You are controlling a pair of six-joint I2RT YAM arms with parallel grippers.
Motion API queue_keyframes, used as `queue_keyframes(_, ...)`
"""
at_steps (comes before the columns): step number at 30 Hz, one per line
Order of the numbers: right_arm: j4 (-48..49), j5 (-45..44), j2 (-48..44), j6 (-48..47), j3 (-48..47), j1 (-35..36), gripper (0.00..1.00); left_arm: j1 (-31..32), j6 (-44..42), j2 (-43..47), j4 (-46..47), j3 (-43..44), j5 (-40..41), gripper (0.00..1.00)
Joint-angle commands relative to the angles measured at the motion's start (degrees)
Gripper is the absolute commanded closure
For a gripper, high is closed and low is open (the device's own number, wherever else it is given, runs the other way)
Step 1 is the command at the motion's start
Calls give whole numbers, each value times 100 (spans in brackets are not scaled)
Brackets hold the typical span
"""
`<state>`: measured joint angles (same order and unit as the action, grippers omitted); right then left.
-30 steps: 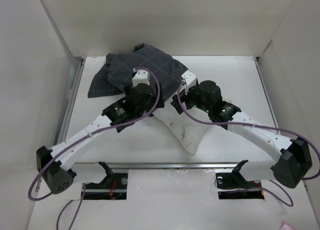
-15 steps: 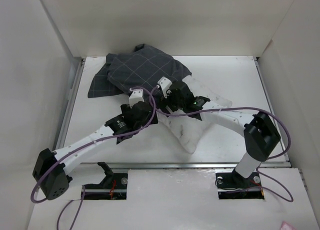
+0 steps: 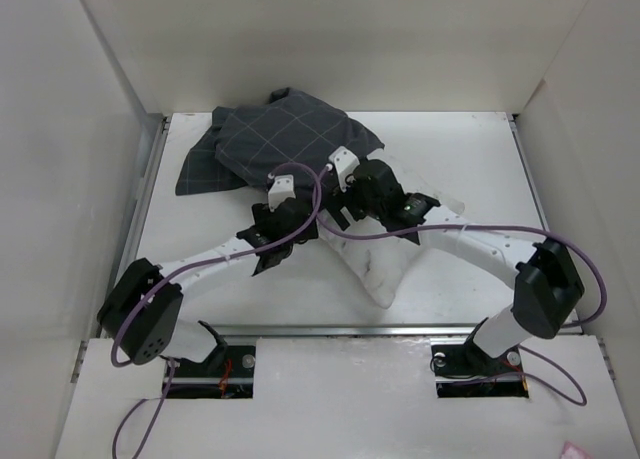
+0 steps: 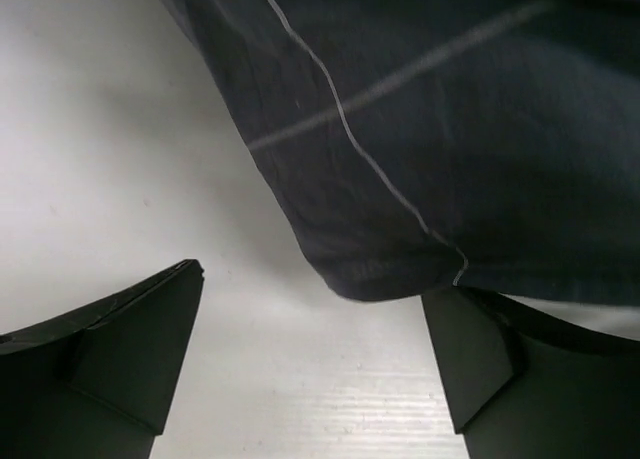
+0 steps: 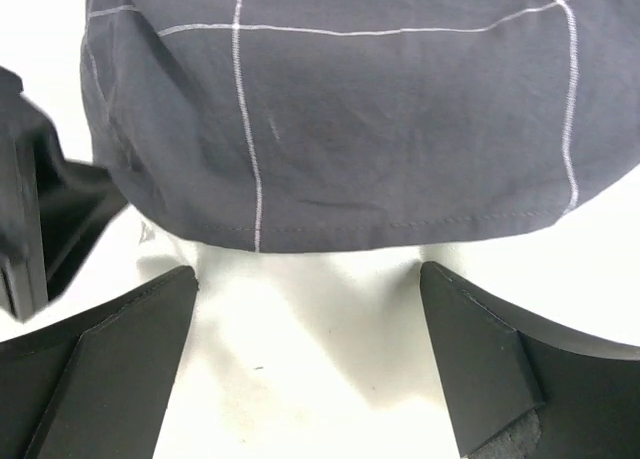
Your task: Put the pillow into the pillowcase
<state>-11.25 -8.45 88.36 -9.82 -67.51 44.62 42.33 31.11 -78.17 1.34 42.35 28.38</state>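
Note:
The dark grid-patterned pillowcase (image 3: 268,141) lies crumpled at the back left, and its near edge covers one end of the off-white pillow (image 3: 386,267). My left gripper (image 3: 287,191) sits at the case's near edge. In the left wrist view its jaws (image 4: 315,314) are open over bare table, and the pillowcase (image 4: 450,129) hem hangs just ahead, by the right finger (image 4: 480,349). My right gripper (image 3: 341,169) is open over the pillow (image 5: 310,359), with the pillowcase (image 5: 350,119) hem just beyond its fingertips (image 5: 310,279).
White walls enclose the table (image 3: 480,149) at the back and on both sides. A metal rail (image 3: 330,330) runs along the near edge. The two wrists are close together; part of the left arm (image 5: 40,229) shows at the left of the right wrist view.
The left gripper drew back off the pillowcase towards its near edge. The right gripper came down a little towards the hem over the pillow.

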Motion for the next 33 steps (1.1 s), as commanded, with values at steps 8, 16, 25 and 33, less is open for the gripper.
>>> queue_keyframes(8, -106, 281, -460, 122, 176, -24, 2, -418, -114, -252, -20, 563, 581, 89)
queue_keyframes(16, 437, 1688, 181, 121, 10, -24, 1, -418, -281, 767, -21, 503, 81, 100)
queue_keyframes(25, 2044, 1048, 1464, 541, -649, -24, 62, -365, -798, 1612, 147, 650, -613, 100)
queue_keyframes(33, 4955, 72, 649, 2124, -659, -94, 100, -313, -1475, 1322, -484, 2083, -1702, 100)
